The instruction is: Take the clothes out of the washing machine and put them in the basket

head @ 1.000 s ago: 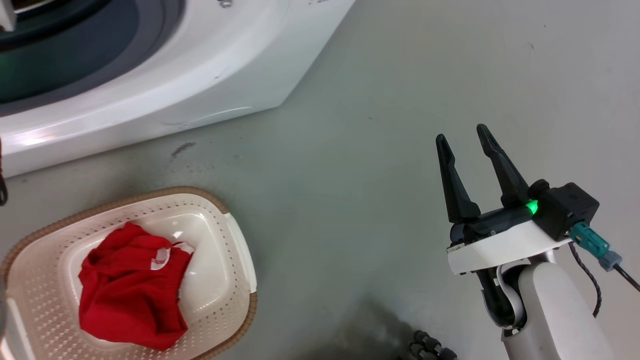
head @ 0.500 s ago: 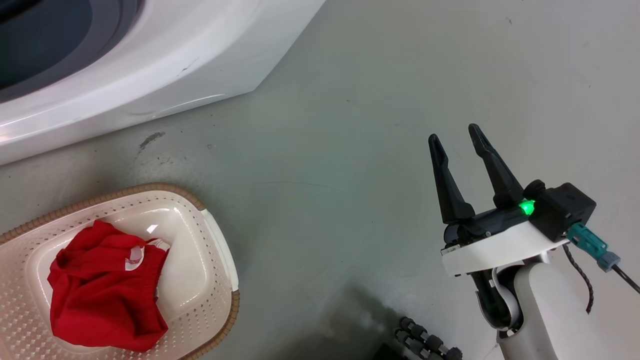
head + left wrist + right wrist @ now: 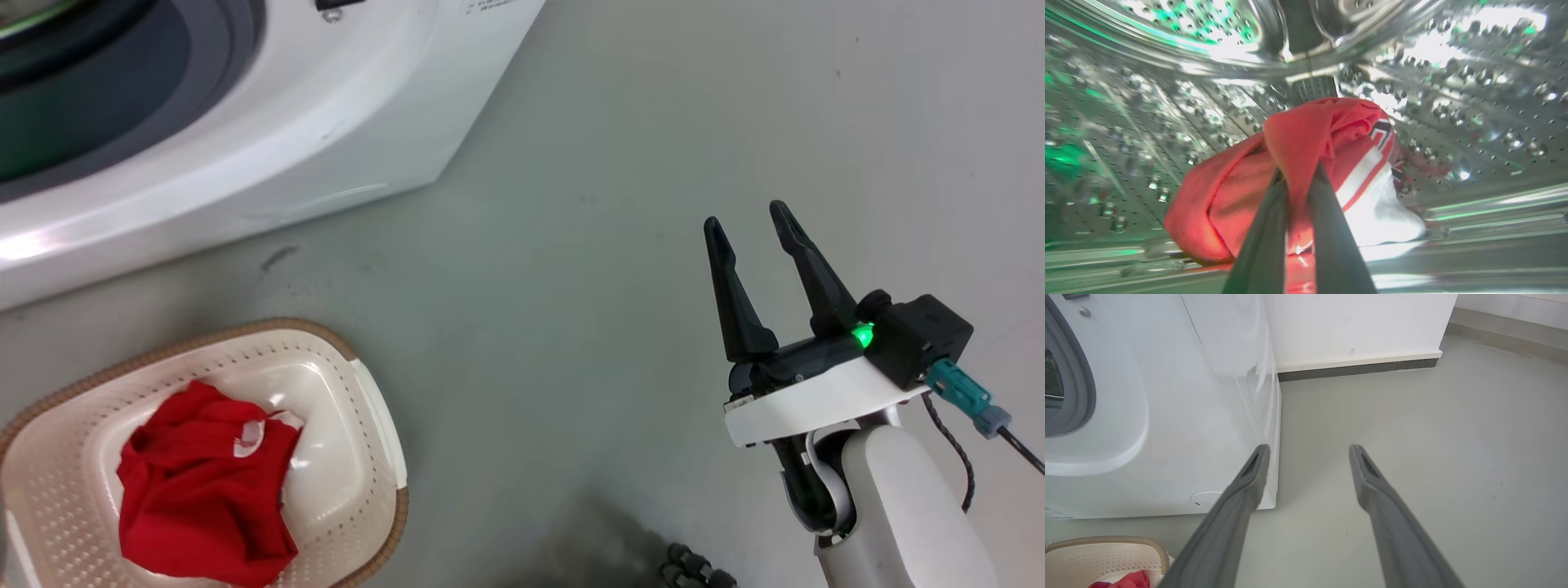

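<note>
Step in hand, as I read it: pulling garment no. 2 out of the washing machine (image 3: 326,122). One red garment (image 3: 204,482) is already in the basket (image 3: 82,425), which sits on the floor (image 3: 531,327) just in front of the washer, near its door opening. The 2nd piece, a red jersey (image 3: 1355,163) w/ white stripes & a bit of black-and-white numeral showing, lies inside the washer on the bottom of the steel drum (image 3: 1167,114), bunched up. L gripper (image 3: 1298,169) is inside the drum too, fingers clenched nearly together on a raised fold of the jersey; red cloth is pinched between them & drapes over the tips. The rest of the jersey sags onto the drum wall below, so prob. only one fold is caught, not the bulk. Nxt move, my guess: draw the arm straight back out through the washer's porthole, keeping the pinch tight, lift enough that the trailing cloth clears the rubber ring, then swing over to the basket in front of the washer & let go above the 1st garment. Risk: the thin fold slips, or the hanging part snags on the door ring. R gripper (image 3: 744,216) is out past the washer's front corner, over bare floor, fingers spread wide, holding & touching nothing; it looks idle for this step. Can't tell from here if anything else is left deeper in the drum.
</note>
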`<state>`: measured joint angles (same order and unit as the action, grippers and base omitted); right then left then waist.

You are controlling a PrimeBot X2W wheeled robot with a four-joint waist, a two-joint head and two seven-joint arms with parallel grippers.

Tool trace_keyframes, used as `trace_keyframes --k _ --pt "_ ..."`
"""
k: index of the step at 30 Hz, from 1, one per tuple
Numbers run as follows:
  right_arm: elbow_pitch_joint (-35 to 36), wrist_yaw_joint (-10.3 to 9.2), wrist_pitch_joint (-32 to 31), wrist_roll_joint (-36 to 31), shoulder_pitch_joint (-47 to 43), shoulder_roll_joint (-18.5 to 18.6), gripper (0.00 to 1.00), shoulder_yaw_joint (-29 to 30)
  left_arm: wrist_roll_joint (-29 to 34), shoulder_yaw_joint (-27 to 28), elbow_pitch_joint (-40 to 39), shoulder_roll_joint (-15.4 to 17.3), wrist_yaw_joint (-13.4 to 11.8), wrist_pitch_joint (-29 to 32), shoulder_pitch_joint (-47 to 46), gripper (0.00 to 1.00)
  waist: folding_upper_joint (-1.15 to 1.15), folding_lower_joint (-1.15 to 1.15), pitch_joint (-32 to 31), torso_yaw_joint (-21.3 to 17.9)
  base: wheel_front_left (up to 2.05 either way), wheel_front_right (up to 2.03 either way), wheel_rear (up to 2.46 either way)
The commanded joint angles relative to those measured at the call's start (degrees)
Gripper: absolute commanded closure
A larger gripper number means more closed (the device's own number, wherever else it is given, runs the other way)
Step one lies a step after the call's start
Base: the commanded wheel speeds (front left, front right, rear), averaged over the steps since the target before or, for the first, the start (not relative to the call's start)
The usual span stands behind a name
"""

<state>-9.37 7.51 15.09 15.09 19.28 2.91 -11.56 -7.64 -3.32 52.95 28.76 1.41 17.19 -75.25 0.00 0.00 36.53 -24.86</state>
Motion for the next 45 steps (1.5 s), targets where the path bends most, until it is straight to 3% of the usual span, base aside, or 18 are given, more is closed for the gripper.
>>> trace_keyframes --k 1,5,6,7,15,21,28,45 --pt "-0.3 -0.04 0.1 -0.5 0.0 -0.1 0.00 0.3 0.1 0.0 -0.5 -0.1 -0.5 -3.2 1.8 1.00 0.00 0.00 -2.3 0.7 0.00 0.00 0.00" --pt "-1.2 -0.04 0.1 -1.8 -1.2 0.0 0.00 1.1 -0.3 -0.1 0.2 -1.4 -1.0 -13.3 6.8 1.00 0.00 0.00 -6.6 1.8 0.00 0.00 0.00" --pt "-1.2 -0.04 0.1 -1.8 -1.2 0.0 0.00 1.1 -0.3 -0.1 0.2 -1.4 -1.0 -13.3 6.8 1.00 0.00 0.00 -6.6 1.8 0.00 0.00 0.00" --pt "-1.8 -0.04 0.1 -2.3 -2.1 0.0 0.00 1.5 -1.1 0.3 1.1 -2.3 -1.1 -17.9 9.3 1.00 0.00 0.00 -9.0 2.4 0.00 0.00 0.00" --pt "-3.8 -0.04 0.1 -5.0 -5.4 0.0 0.00 4.0 -3.6 1.1 6.3 -6.5 -0.4 -30.3 17.6 1.00 0.00 0.00 -17.7 6.3 0.00 0.00 0.00" --pt "-4.6 -0.04 -0.2 -7.1 -7.7 0.0 0.00 5.3 -5.0 1.5 5.7 -10.1 0.2 -32.4 23.8 1.00 0.00 0.00 -23.2 10.1 0.00 0.00 0.00" --pt "-3.4 -0.04 -1.4 -9.0 -9.4 0.0 0.00 7.0 -6.0 3.8 -3.4 -13.1 0.8 -32.5 31.5 1.00 0.00 0.00 -27.3 13.5 0.00 0.00 0.00" --pt "3.1 -0.04 -6.5 -11.8 -15.8 0.0 0.00 9.8 -4.2 7.0 -37.5 -22.9 1.3 -32.5 56.0 1.00 0.00 0.00 -35.0 19.7 0.00 0.00 0.00"
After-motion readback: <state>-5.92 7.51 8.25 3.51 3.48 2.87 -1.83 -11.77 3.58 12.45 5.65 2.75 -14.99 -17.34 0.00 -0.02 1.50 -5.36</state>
